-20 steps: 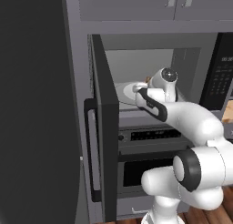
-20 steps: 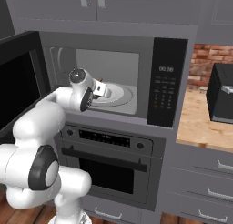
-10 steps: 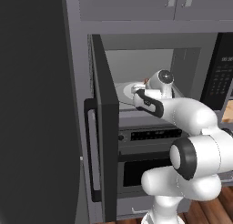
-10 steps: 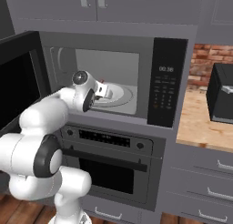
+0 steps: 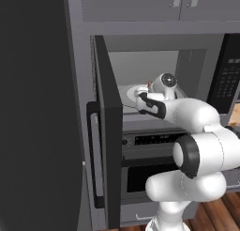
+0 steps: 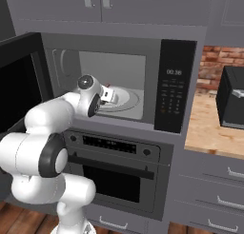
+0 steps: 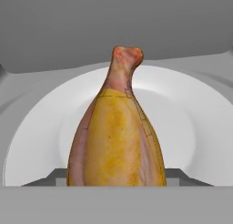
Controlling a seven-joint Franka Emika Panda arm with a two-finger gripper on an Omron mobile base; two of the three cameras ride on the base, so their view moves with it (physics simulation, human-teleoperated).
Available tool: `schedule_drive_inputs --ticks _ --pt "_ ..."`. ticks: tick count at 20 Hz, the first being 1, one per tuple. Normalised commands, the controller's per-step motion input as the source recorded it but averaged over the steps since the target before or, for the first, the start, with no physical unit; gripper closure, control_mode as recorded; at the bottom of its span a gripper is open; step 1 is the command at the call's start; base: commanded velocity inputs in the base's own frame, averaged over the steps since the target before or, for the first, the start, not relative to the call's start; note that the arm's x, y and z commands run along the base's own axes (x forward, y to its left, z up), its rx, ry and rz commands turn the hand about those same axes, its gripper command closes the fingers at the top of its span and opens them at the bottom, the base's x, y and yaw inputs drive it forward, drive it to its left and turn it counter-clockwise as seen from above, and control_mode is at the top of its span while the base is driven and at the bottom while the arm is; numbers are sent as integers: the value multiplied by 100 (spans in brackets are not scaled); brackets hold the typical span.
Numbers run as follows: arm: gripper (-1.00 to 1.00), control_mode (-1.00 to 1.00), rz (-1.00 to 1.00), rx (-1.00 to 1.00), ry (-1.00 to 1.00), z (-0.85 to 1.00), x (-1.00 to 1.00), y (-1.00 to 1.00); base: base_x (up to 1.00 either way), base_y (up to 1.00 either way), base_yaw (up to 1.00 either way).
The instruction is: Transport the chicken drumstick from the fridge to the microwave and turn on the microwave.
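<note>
The gripper (image 6: pixel 110 94) is largely being hidden by the white wrist in the right base view, and in the hand view its fingertips are being covered by the chicken drumstick (image 7: pixel 117 135), so only dark corners are being glimpsed at five and seven o'clock beside the meat. The fingers are being kept closed on the wide lower end of the drumstick. The microwave (image 6: pixel 119 81) is standing with its dark door (image 5: pixel 108 145) swung wide, and the drumstick is being held inside its cavity, over the pale round turntable (image 7: pixel 36 127); whether it is touching the turntable cannot be told. The meat is being shown as smooth, golden-yellow and tapered, its narrow reddish-brown end pointing toward twelve o'clock. The black keypad panel (image 6: pixel 174 91) is being seen at three o'clock of the cavity.
</note>
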Motion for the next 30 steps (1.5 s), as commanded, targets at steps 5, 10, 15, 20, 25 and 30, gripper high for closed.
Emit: schedule_drive_inputs --ticks 5,10,15,20,25,30 --pt "100 -100 0 0 0 -2 19 0 0 0 0" --pt "100 -100 0 0 0 -1 15 0 0 0 0" --pt "100 -100 0 0 0 -1 14 0 0 0 0" --pt "100 -100 0 0 0 -5 19 0 0 0 0" --pt "100 -100 0 0 0 -8 22 0 0 0 0" --pt "100 -100 0 0 0 -8 20 0 0 0 0"
